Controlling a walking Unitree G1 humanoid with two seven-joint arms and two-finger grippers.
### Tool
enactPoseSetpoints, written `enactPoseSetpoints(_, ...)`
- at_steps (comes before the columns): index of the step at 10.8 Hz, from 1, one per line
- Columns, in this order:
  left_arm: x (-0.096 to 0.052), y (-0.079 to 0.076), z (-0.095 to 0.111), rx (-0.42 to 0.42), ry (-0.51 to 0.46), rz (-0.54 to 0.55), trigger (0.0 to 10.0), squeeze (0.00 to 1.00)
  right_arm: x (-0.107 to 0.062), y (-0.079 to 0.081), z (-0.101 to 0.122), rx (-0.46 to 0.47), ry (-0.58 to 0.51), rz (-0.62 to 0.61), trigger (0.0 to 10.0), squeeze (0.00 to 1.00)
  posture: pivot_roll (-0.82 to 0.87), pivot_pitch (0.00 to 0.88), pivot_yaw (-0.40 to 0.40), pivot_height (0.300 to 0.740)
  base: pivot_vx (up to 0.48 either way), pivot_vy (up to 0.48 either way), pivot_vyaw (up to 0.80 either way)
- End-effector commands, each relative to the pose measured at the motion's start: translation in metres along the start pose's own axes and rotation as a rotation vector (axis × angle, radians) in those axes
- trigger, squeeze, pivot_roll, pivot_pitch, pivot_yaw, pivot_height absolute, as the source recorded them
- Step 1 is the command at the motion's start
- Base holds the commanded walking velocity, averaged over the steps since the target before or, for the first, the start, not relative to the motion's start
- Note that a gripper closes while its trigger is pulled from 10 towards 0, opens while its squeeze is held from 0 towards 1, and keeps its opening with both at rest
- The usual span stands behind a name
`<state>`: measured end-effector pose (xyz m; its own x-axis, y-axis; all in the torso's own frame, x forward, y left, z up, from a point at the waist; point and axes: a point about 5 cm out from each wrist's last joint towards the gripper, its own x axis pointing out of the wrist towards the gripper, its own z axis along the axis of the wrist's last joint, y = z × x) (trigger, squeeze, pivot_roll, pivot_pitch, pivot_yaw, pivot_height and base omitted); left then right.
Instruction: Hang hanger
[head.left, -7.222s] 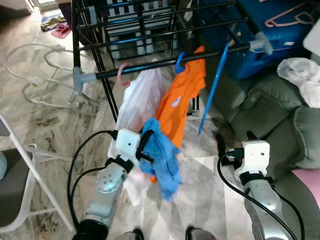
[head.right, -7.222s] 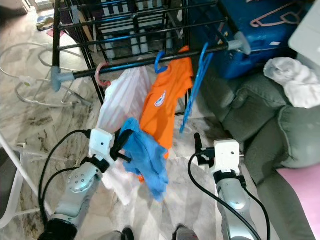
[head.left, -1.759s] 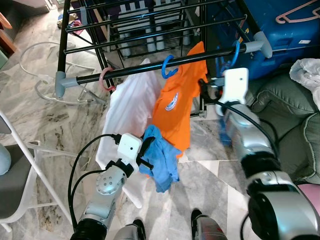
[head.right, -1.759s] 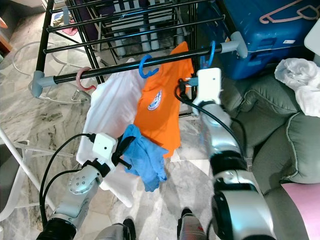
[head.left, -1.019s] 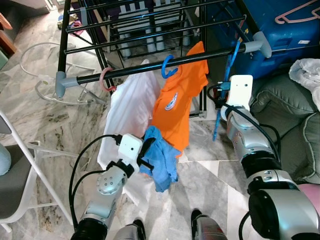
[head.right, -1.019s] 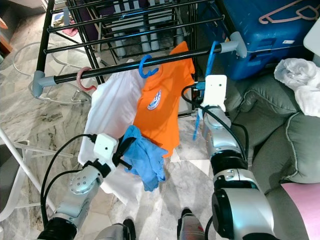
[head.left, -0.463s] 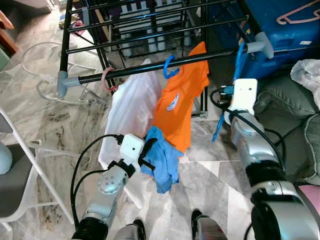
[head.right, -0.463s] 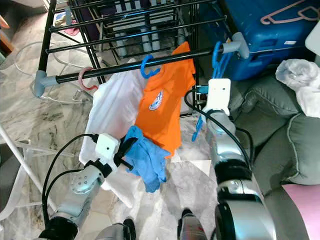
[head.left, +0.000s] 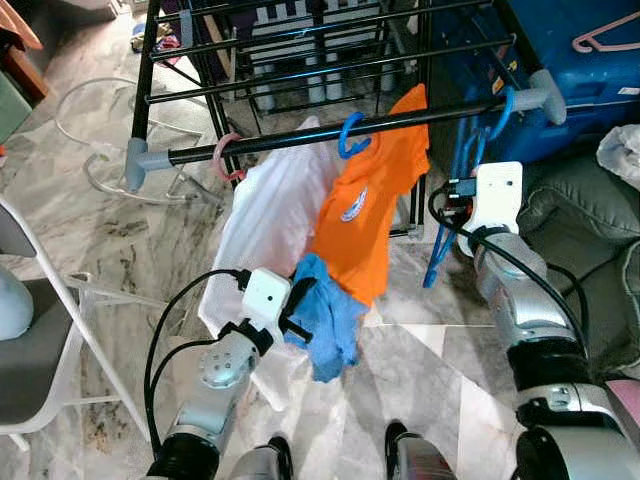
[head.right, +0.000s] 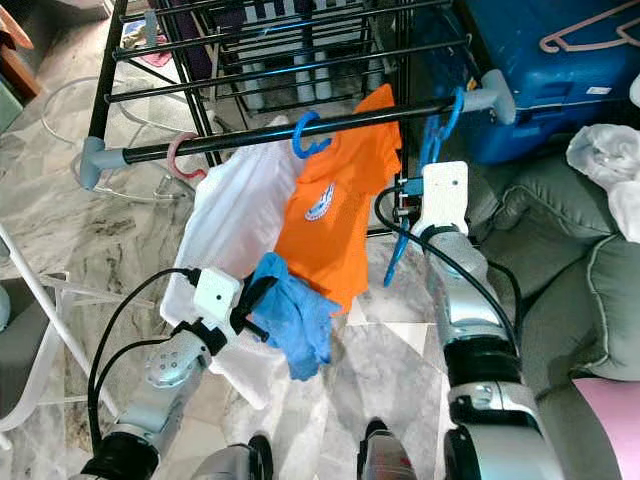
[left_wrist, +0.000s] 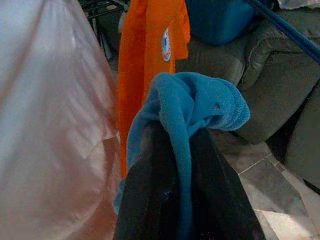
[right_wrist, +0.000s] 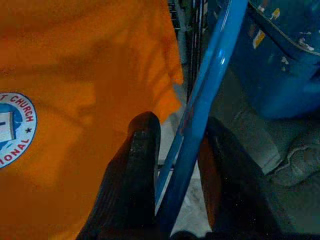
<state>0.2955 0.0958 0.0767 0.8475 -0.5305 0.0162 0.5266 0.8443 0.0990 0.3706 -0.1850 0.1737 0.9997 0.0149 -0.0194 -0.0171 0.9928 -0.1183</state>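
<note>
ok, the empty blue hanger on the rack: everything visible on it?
The blue hanger looks like glossy plastic and carries no garment. Its hook is over the right end of the rack's black rail, beside the grey end cap, and its body hangs down tilted. The right hand has a finger on each side of its lower bar.

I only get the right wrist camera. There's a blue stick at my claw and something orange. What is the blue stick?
Observer: It's an empty blue hanger. Its hook looks looped over the black rail of a drying rack, near the rail's grey end cap.
Operator: What's the orange thing?
Observer: An orange shirt on a second blue hanger, on the same rail.
Operator: What's my other claw doing?
Observer: The left claw is low down, shut on a bunched blue cloth, in front of a white garment on a pink hanger.
</note>
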Motion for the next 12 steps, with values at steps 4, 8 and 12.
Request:
enactPoseSetpoints(4,0.0,0.001,-0.002,0.015,0.009,0.0,10.0,0.0,-0.008,0.006,-0.011,-0.034,0.044,0.077,1.8,0.0,-0.17,0.21,0.148,0.74,0.0,0.0,0.0)
enactPoseSetpoints(8,0.0,-0.001,-0.005,0.004,0.023,-0.003,10.0,0.0,-0.012,-0.005,-0.017,-0.21,0.055,0.079,10.0,0.0,-0.17,0.212,0.142,0.74,0.0,0.0,0.0)
enactPoseSetpoints(12,0.001,-0.003,-0.006,-0.01,0.033,-0.008,10.0,0.0,-0.011,-0.034,-0.011,-0.273,0.054,0.065,10.0,0.0,-0.17,0.217,0.14,0.74,0.0,0.0,0.0)
